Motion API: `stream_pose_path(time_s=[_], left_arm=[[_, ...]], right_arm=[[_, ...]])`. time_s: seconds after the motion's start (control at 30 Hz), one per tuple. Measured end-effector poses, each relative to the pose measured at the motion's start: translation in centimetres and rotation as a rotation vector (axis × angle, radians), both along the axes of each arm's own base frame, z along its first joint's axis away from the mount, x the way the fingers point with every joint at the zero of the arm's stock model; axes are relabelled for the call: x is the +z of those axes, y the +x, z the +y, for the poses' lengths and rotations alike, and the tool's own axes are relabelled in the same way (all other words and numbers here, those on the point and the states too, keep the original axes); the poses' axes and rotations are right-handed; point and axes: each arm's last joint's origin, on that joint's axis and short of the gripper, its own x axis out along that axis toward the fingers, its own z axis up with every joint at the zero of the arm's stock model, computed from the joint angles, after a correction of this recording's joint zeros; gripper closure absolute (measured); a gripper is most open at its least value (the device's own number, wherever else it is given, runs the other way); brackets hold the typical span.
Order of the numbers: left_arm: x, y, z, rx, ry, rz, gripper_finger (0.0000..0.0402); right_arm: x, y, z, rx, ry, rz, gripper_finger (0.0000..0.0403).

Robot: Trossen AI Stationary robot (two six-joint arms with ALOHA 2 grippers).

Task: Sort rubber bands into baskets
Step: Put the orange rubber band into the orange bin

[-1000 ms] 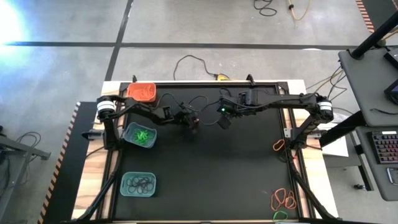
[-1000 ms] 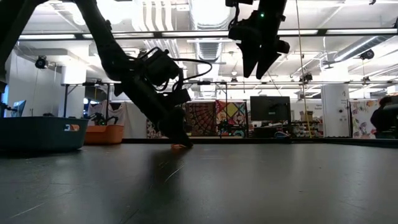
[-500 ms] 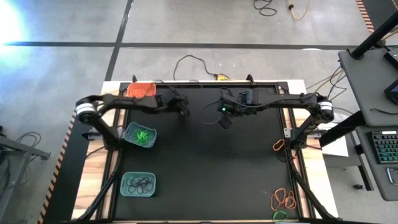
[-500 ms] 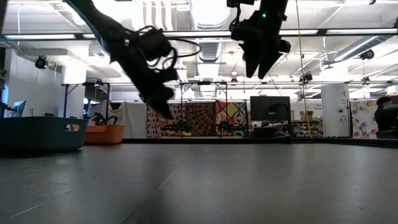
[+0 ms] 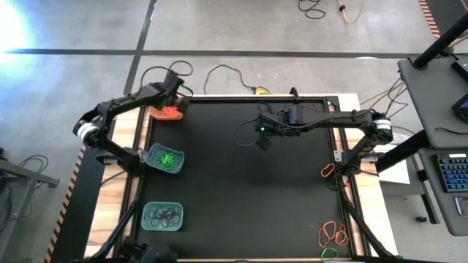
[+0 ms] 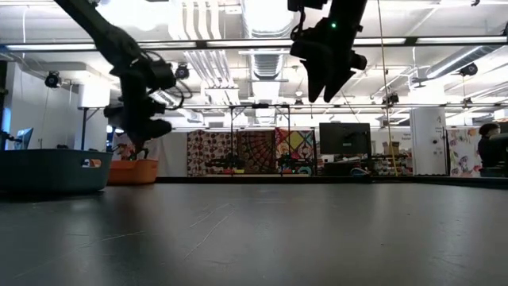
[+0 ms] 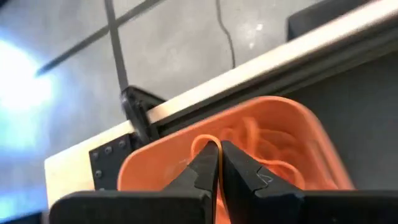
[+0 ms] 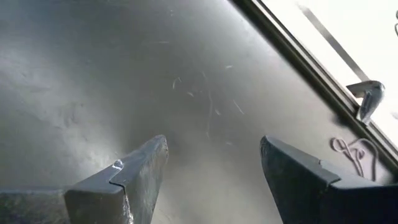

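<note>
My left gripper (image 5: 174, 102) hangs over the orange basket (image 5: 167, 112) at the table's far left corner, shut on an orange rubber band (image 7: 207, 144). In the left wrist view the orange basket (image 7: 292, 143) lies just beyond the fingertips, with orange bands in it. My right gripper (image 5: 262, 140) stands open, high above the middle of the black mat, with nothing between its fingers (image 8: 143, 168). On the left side, a teal basket (image 5: 165, 158) holds green bands and another teal basket (image 5: 162, 215) holds black ones. My left gripper pinches the orange rubber band between its two fingertips; a small loop of it (image 7: 208, 143) sticks out past them. The fingers slant down toward the orange basket. The band is clear of the table, above the basket.
Loose orange bands (image 5: 327, 172) (image 5: 333, 234) and a green one (image 5: 330, 253) lie along the table's right edge. Cables run on the floor beyond the far edge. The wide black mat (image 5: 241, 197) lies between the arms.
My left gripper has risen from the mat near the table's middle and swung toward the far left corner, over the orange basket. It has turned as it went. The orange band, which lay on the mat under it, has been lifted clear.
</note>
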Motion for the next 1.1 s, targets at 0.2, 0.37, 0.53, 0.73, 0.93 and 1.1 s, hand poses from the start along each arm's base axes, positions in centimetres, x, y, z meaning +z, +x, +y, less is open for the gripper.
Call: stream_pose_path(time_s=[0.2, 0.37, 0.53, 0.73, 0.93, 1.1], left_arm=[[-2.6, -0.7, 1.3, 0.039, -0.100, 0.017, 0.0401], [-4.9, -0.2, 1.5, 0.035, -0.219, -0.038, 0.0401], [-5.1, 0.5, 1.6, 0.015, -0.220, -0.034, 0.0401], [-4.9, 0.5, 1.4, -0.033, -0.239, -0.026, 0.0388], [-4.8, 0.4, 1.0, -0.054, -0.303, -0.003, 0.0318], [-2.1, 0.5, 1.0, -0.044, -0.418, 0.038, 0.0255]], right_arm=[[-0.2, 0.1, 0.0, -0.001, 0.000, -0.005, 0.0154], [-0.2, 0.1, 0.0, -0.015, 0.007, -0.012, 0.0154], [-0.2, 0.1, 0.0, -0.012, 0.012, -0.011, 0.0154], [-0.2, 0.1, 0.0, -0.004, 0.010, -0.006, 0.0154], [-0.4, -0.2, -0.1, 0.013, 0.079, 0.021, 0.0154], [-1.2, -1.2, -0.1, 0.081, 0.156, 0.140, 0.0154]])
